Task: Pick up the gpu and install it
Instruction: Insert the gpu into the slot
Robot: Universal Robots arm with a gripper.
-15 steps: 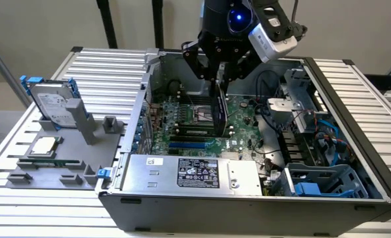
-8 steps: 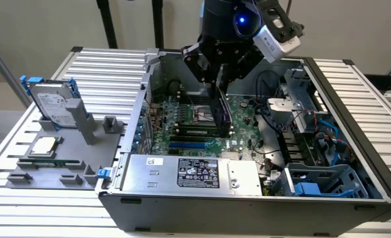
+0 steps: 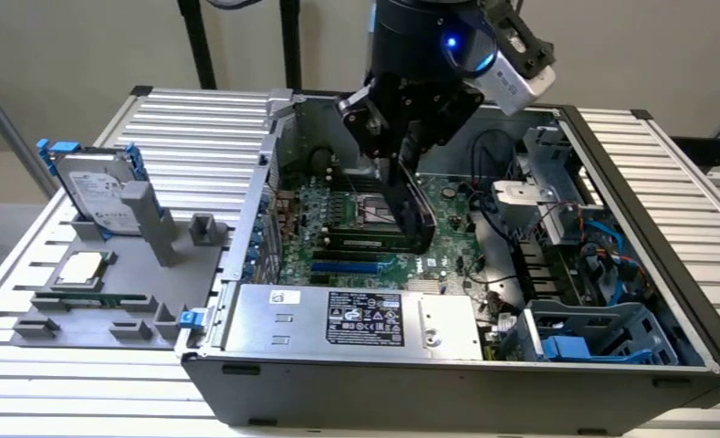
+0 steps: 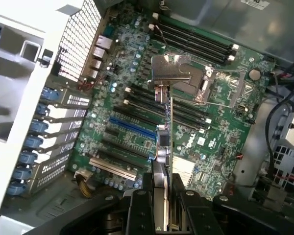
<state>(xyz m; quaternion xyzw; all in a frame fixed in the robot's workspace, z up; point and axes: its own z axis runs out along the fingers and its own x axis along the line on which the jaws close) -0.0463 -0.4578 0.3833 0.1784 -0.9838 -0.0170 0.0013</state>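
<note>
My gripper (image 3: 399, 153) hangs over the middle of the open computer case (image 3: 652, 228), shut on the gpu (image 3: 412, 212). The gpu is a thin black card held on edge, its lower end well above the green motherboard (image 3: 335, 214). In the wrist view the gripper (image 4: 162, 211) has one finger (image 4: 137, 210) on each side of the card. The gpu (image 4: 162, 142) runs edge-on away from the camera and ends in its silver bracket (image 4: 170, 71). Beneath it lie the black expansion slots (image 4: 137, 105) and, a little to one side, a blue slot (image 4: 130, 128). The card does not touch the board.
On the exterior view's left a grey fixture (image 3: 104, 315) holds a silver hard drive with blue rails (image 3: 98, 196), a processor chip (image 3: 82, 266) and a memory stick (image 3: 92, 298). Inside the case are the power supply (image 3: 353, 319), a blue drive cage (image 3: 591, 338) and cables (image 3: 506, 210).
</note>
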